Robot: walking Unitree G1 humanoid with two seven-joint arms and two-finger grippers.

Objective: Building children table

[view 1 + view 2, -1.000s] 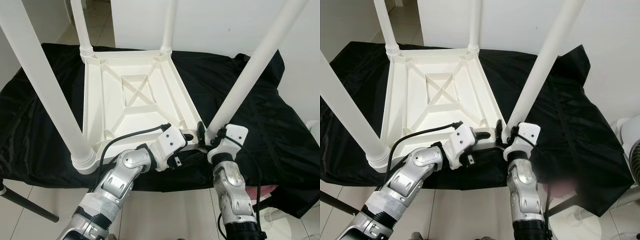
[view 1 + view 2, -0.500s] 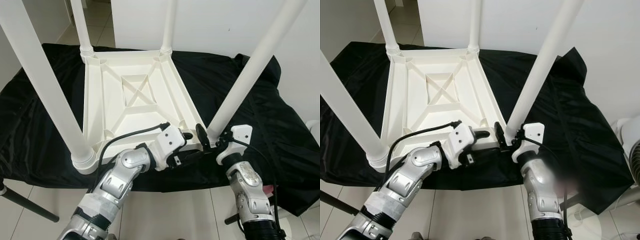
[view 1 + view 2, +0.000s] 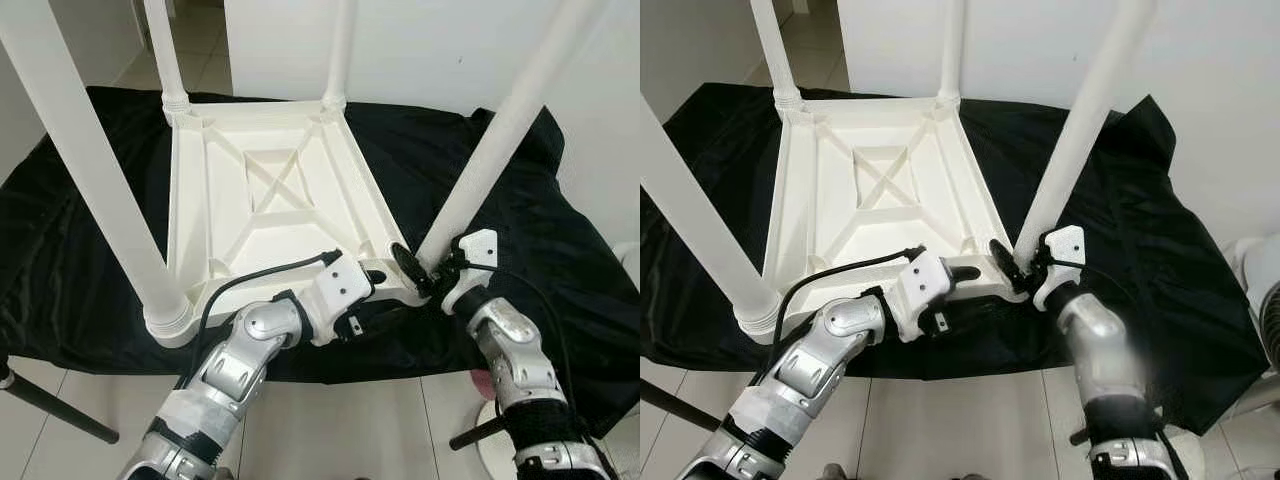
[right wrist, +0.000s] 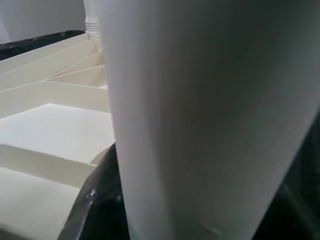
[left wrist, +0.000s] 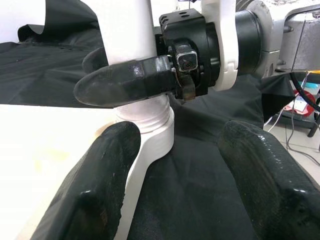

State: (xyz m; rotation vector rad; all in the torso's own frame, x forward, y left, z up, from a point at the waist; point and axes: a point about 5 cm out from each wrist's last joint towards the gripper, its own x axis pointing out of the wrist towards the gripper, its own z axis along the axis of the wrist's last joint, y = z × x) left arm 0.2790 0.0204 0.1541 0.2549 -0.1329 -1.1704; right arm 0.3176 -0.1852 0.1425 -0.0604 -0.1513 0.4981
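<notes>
- Upturned table [image 3: 270,200] lies on a black cloth [image 3: 560,240], its near-right corner at the cloth's front edge.
- Right tool [image 3: 425,272] pinches the leg [image 3: 490,160] base there.
- Left tool [image 5: 175,165] is spread beside that socket.

Upturned table [image 3: 270,200] w/ four legs sticking up is crowding the desk [image 3: 560,260]. Near right leg [image 3: 490,160] is blocking the corner, w/ right end effector [image 3: 420,272] wrapping its base and left end effector [image 3: 375,295] sitting just beside, fingers spread. Ribbed underside btwn legs is lying open from above.
</notes>
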